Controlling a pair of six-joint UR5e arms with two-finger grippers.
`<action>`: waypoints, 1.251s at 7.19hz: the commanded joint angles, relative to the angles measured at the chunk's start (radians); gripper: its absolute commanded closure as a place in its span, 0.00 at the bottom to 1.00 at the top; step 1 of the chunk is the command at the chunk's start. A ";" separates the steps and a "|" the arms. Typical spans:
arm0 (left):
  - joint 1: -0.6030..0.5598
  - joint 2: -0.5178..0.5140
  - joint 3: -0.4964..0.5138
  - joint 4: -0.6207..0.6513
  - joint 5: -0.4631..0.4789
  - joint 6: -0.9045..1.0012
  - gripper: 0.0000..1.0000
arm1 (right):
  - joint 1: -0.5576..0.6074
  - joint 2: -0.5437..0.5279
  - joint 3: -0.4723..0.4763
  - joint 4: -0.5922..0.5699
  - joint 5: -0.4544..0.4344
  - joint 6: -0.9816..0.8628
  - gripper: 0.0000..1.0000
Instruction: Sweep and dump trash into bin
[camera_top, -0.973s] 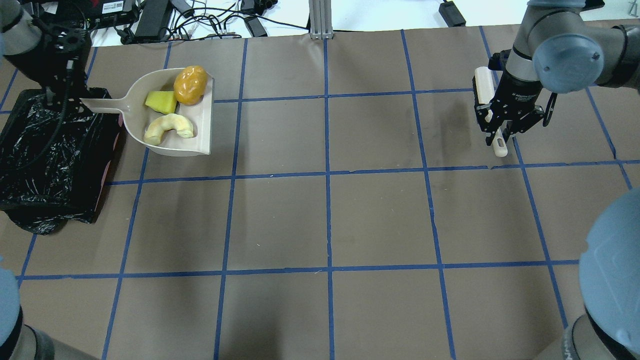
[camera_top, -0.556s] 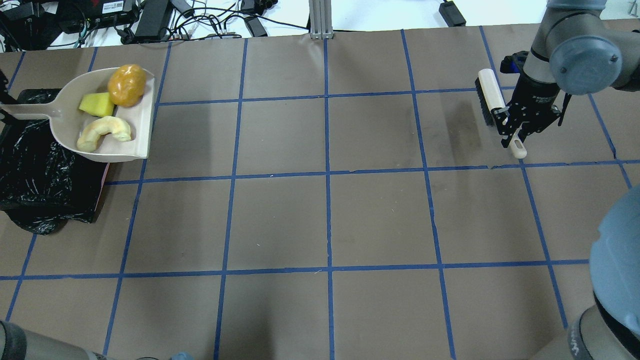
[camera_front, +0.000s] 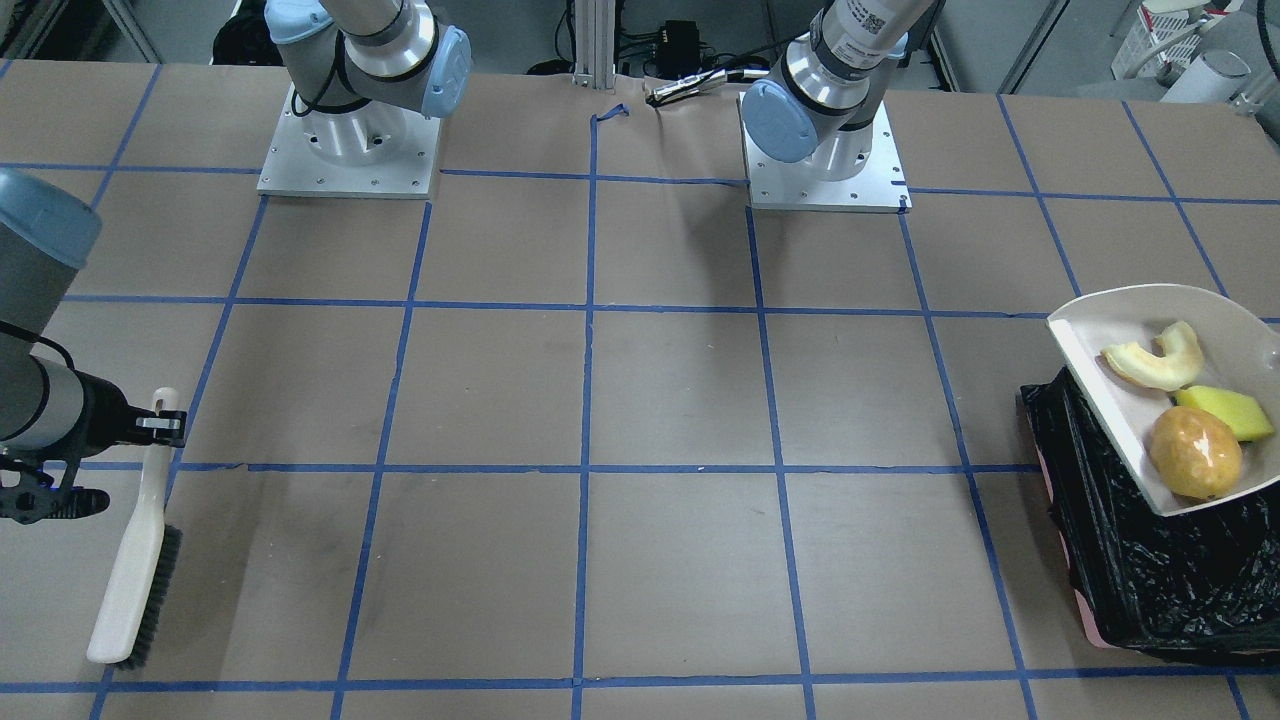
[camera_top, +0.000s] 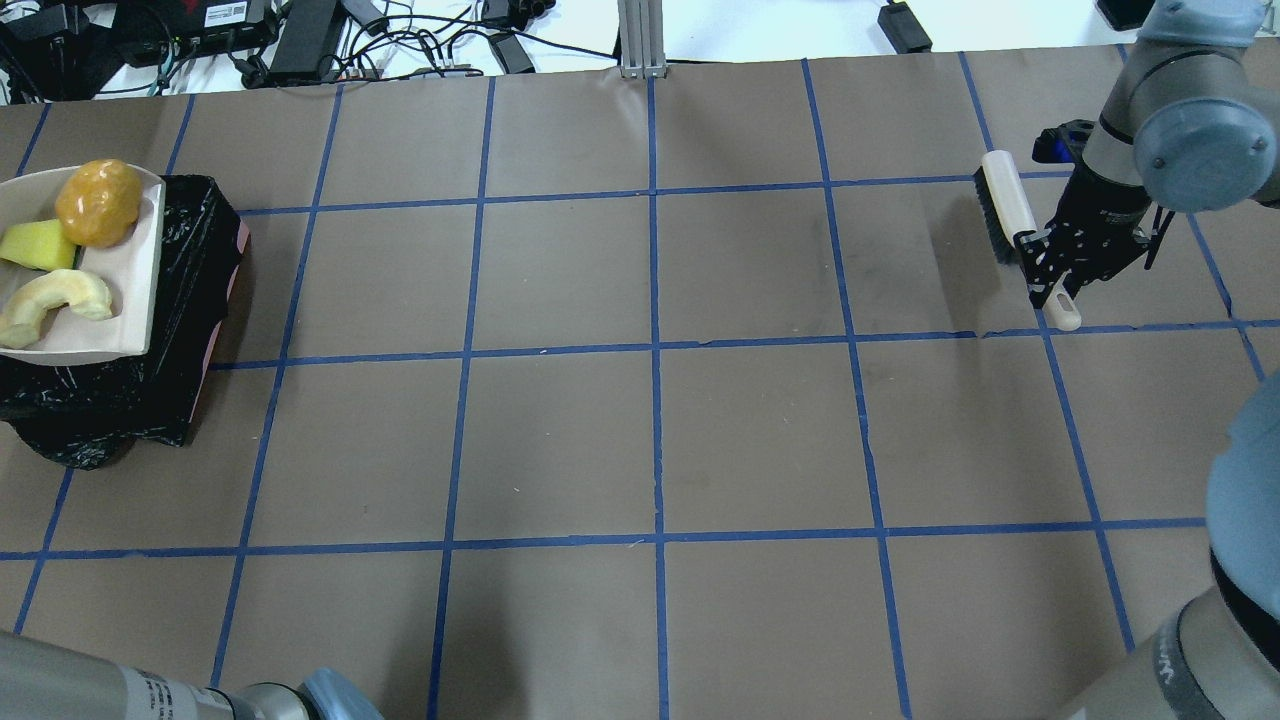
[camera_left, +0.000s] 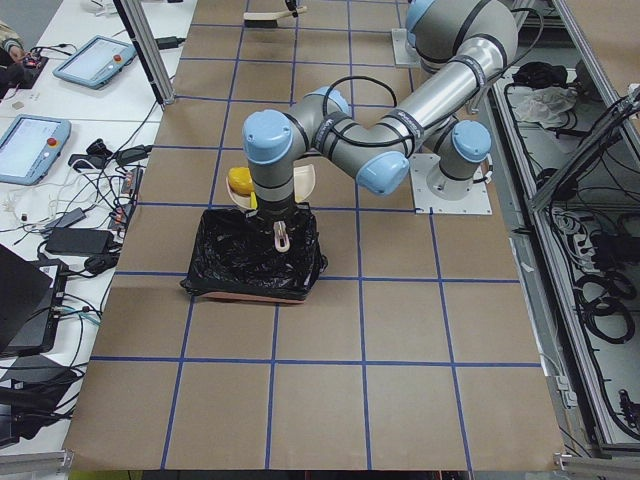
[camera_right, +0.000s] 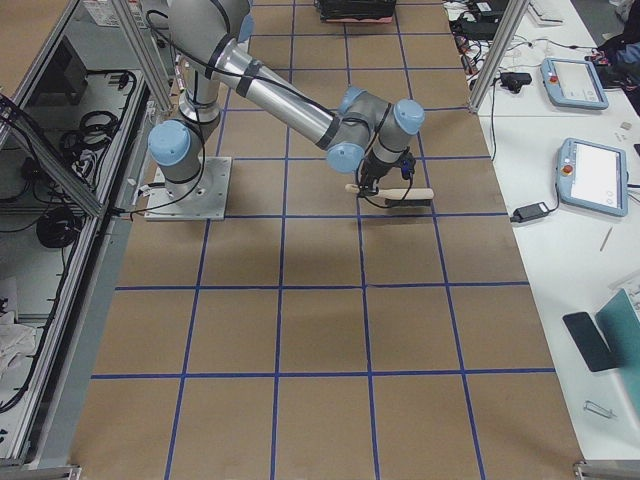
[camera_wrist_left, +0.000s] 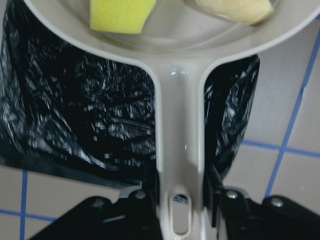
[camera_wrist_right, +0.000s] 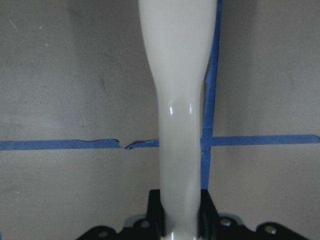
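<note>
Now my dustpan (camera_top: 125, 300) has slid left and hangs over the bin (camera_top: 195, 320).
My left gripper (camera_wrist_left: 180, 189) pinches the pan's handle; the potato (camera_top: 97, 203), melon rind (camera_top: 55, 298) and sponge (camera_top: 30, 246) sit in the pan. My right gripper (camera_wrist_right: 181, 215) pinches the brush (camera_top: 1008, 203), far right.

Open table (camera_top: 650, 440) stretches between the bin (camera_top: 190, 290) and the brush (camera_top: 1004, 195).

Overhead view: dustpan (camera_top: 130, 280), sponge wedge (camera_top: 30, 245) and melon rind (camera_top: 50, 300) cut by the left edge. Left side view: left arm (camera_left: 270, 160) hides most of the dustpan. Right wrist view: brush (camera_wrist_right: 180, 100) cut at the top edge.
</note>
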 joint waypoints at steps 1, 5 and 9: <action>0.046 -0.035 0.042 0.021 0.074 0.092 0.98 | -0.001 0.003 0.008 -0.011 0.003 -0.002 1.00; 0.047 -0.103 0.088 0.096 0.168 0.129 0.98 | -0.010 0.012 0.008 -0.012 0.005 -0.010 1.00; -0.002 -0.117 0.088 0.144 0.268 0.195 0.98 | -0.010 0.016 0.008 -0.011 0.002 -0.008 0.88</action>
